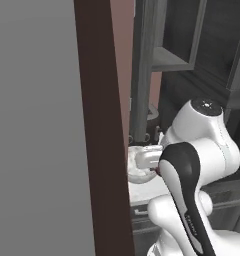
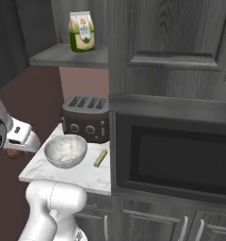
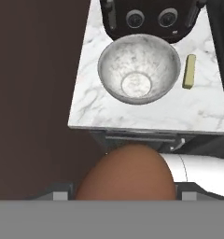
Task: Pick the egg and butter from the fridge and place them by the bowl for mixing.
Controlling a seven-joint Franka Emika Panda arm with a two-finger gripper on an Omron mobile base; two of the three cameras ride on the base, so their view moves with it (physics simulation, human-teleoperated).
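Hand view: smooth brown egg [image 3: 125, 172] clamped in claw [image 3: 124, 195], speckled round bowl [image 3: 138, 68] on marble counter [image 3: 93, 107].

I'm looking at a home kitchen, rendered rather than real: a marble counter [image 2: 82, 176] at lower left of the right base view, a dark four-slot toaster [image 2: 85, 118] behind a bowl [image 2: 65, 150], a built-in microwave [image 2: 173, 160] at right, dark wood-grain cabinets [image 2: 171, 42], and a shelf [image 2: 70, 56] with a packet [image 2: 82, 31] at top.
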